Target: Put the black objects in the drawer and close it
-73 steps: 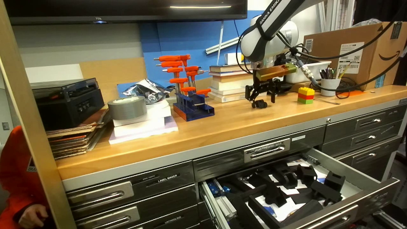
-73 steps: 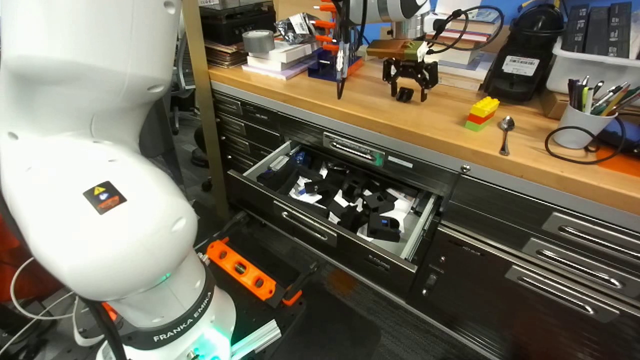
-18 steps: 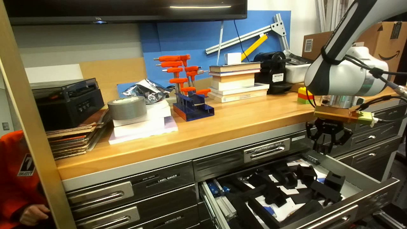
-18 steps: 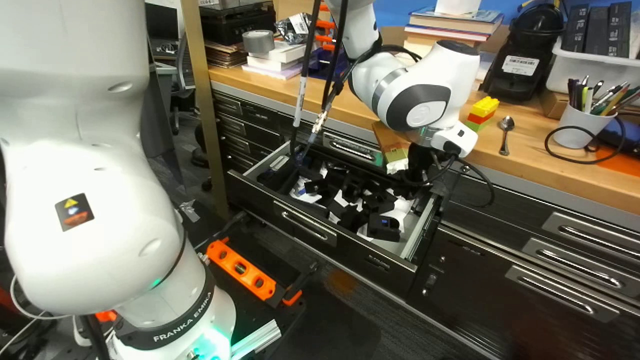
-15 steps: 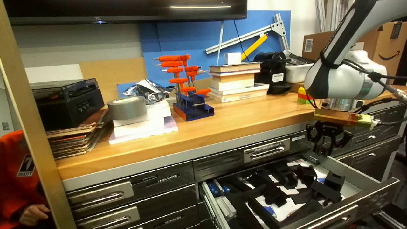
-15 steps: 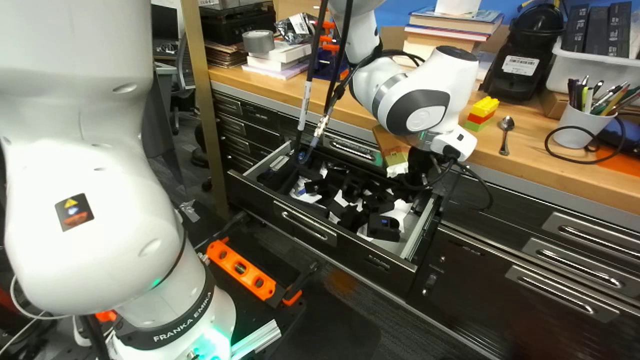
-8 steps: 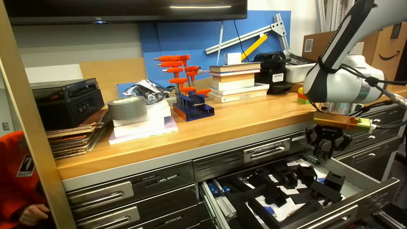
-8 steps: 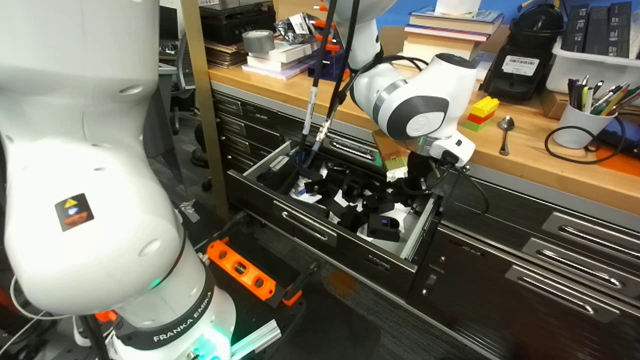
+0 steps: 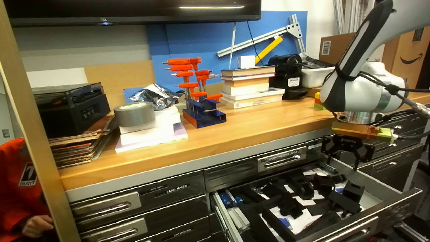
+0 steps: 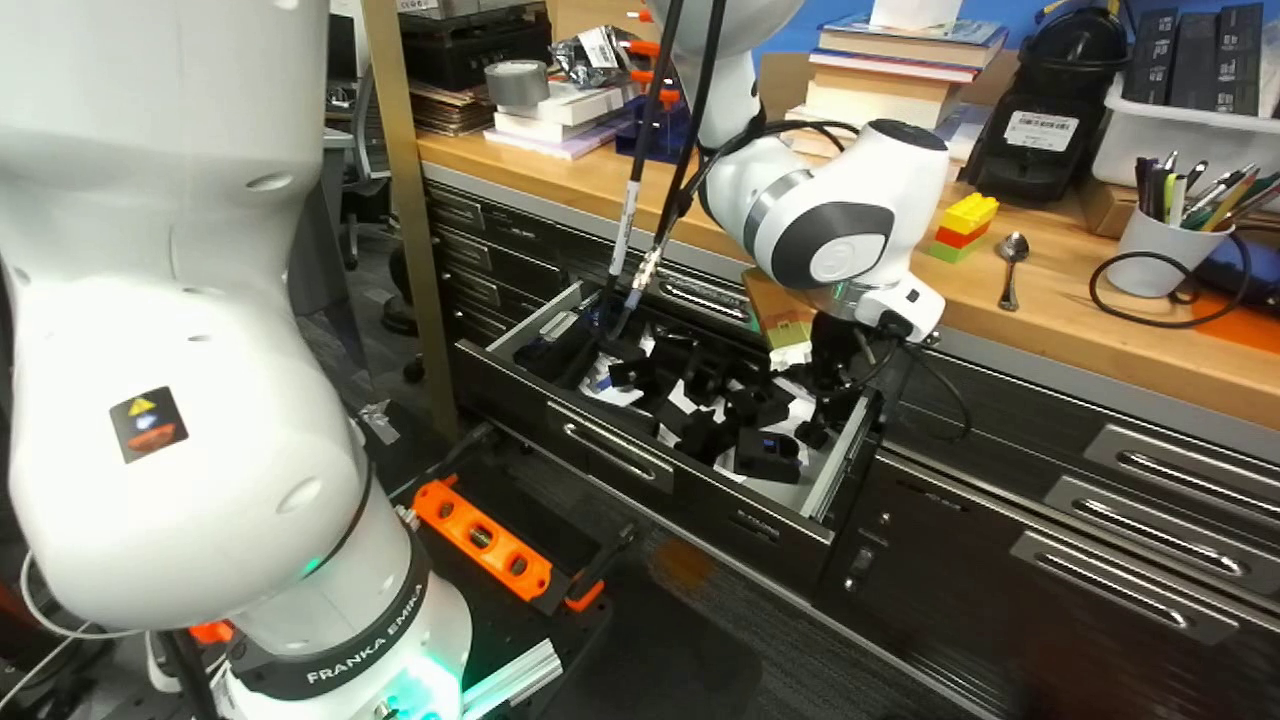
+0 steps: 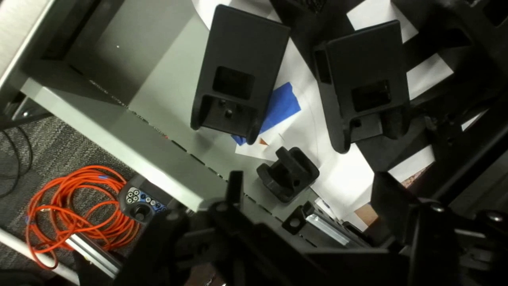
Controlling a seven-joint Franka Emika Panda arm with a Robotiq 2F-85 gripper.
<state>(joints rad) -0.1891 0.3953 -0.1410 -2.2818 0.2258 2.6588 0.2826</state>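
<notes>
A small black chunky piece [image 11: 288, 173] with a slot lies in the open drawer [image 11: 99, 131], close to its side wall. It also shows in both exterior views [image 9: 339, 178] [image 10: 812, 433]. Larger black parts [image 11: 242, 67] lie beside it on paper, and more fill the drawer. The drawer front [image 10: 720, 500] is pulled well out. My gripper [image 9: 342, 164] hangs above the drawer's side near the cabinet, pointing down. In the wrist view its jaws [image 11: 308, 186] stand wide apart with nothing between them, and the small piece lies below, apart from the fingers.
The wooden worktop [image 9: 268, 124] overhangs behind the gripper. On it stand a book stack [image 9: 248, 84], an orange hex-key stand [image 9: 205, 111], a toy brick block [image 10: 965, 225], a spoon [image 10: 1012, 265] and a pen cup [image 10: 1170, 250]. Orange cable [image 11: 83, 210] lies on the floor.
Earlier the gripper was open just above the black piece on the worktop, then carried it over the drawer and lowered. Since half a second ago it has opened, and the piece now lies in the drawer.
</notes>
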